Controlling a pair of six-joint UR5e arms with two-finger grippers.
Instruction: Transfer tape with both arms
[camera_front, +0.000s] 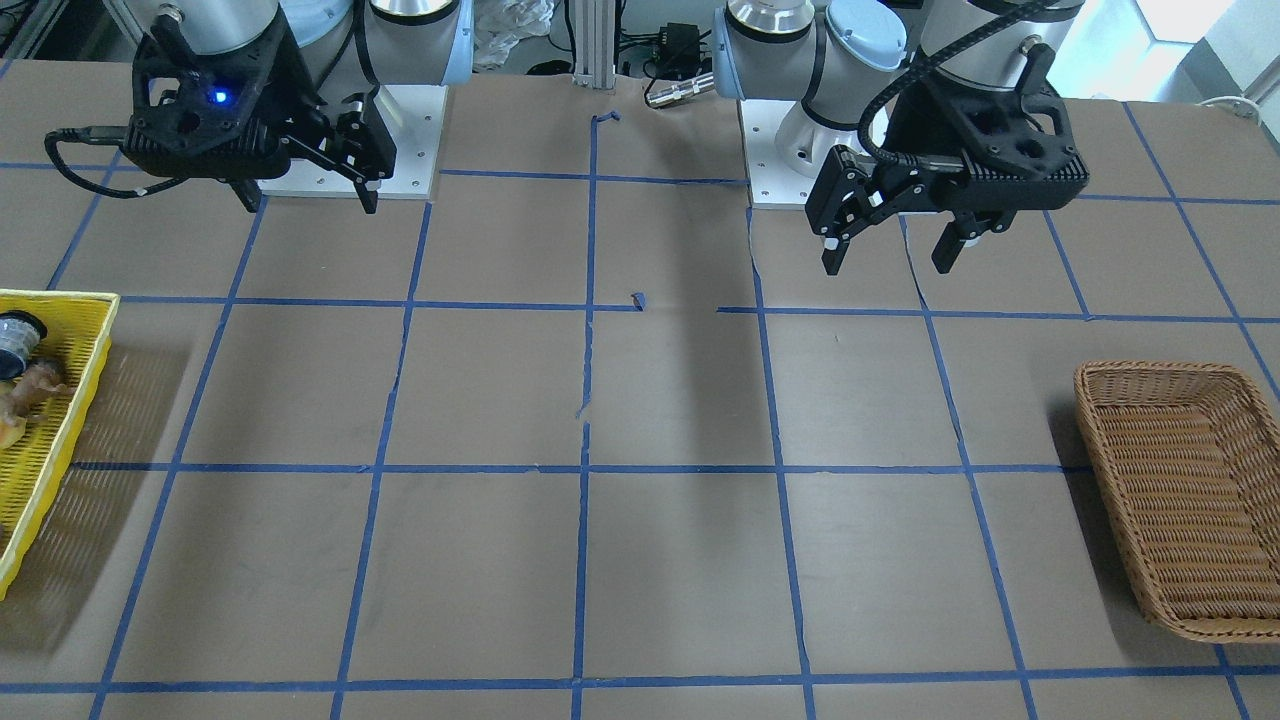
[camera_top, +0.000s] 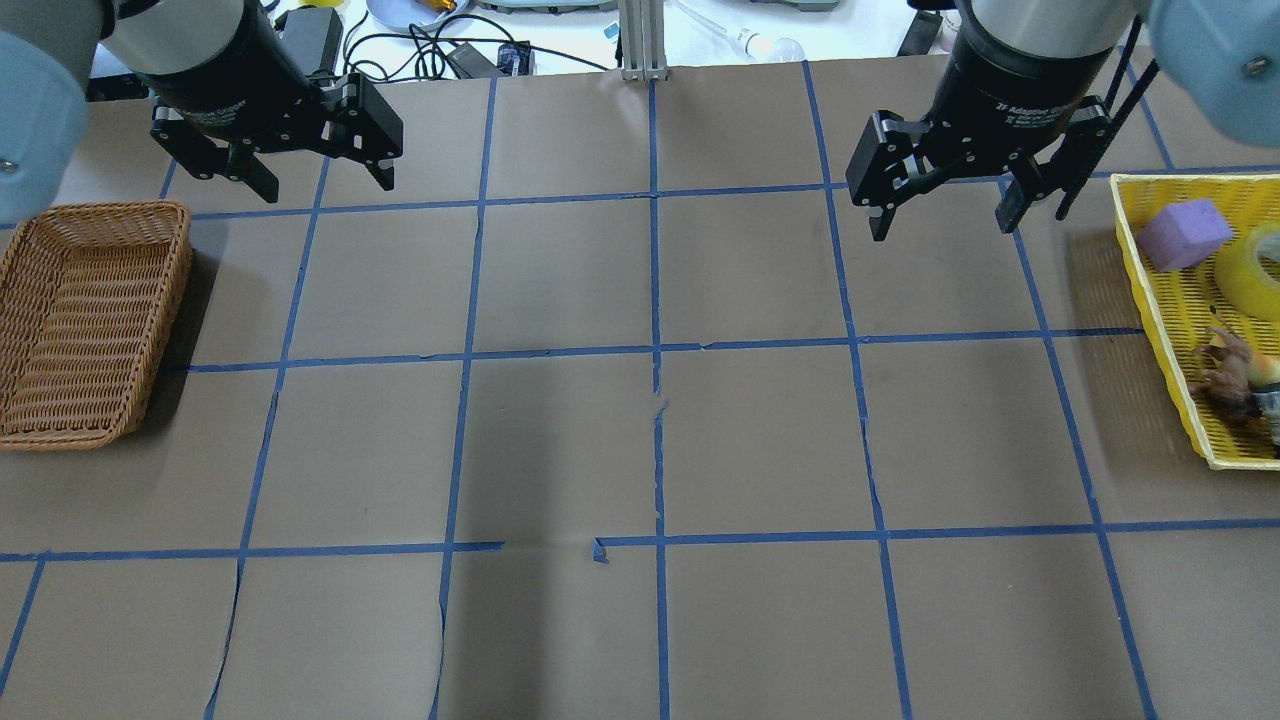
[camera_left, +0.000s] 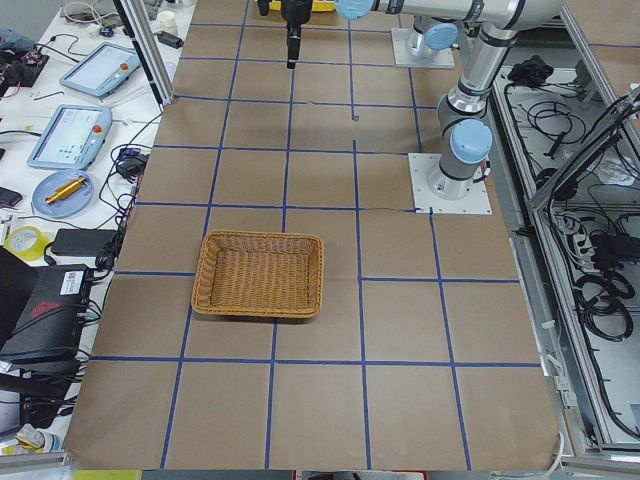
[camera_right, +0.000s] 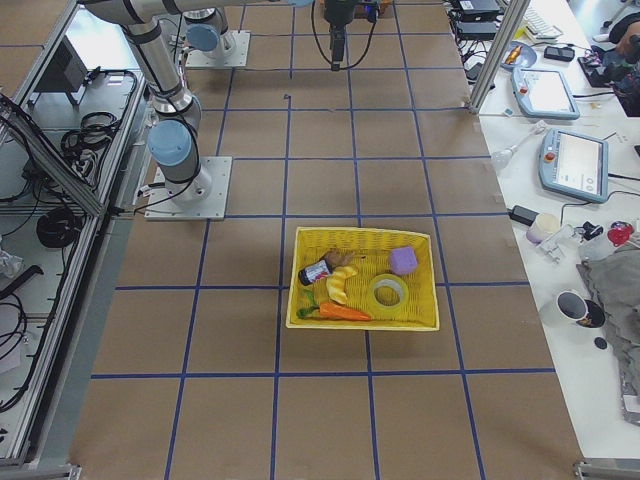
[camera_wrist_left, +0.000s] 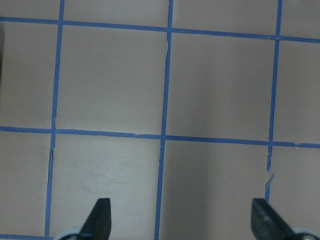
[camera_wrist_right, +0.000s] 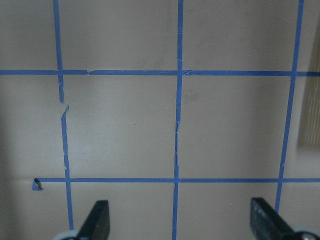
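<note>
White lettering on the wrist of the right gripper (camera_top: 942, 228) reads "2F Adaptive"; the blurred next word is probably "Gripper".

Brown table (camera_top: 560, 280), blue tape grid (camera_top: 655, 270)

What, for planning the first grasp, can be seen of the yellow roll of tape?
The yellow roll of tape is a ring with a paler inner core, smooth-looking. It lies flat, hole up, on the floor of the yellow mesh tray at the robot's right, close beside a purple block; whether they touch is unclear. Nothing grips it. The overhead view cuts part of it off.
</note>
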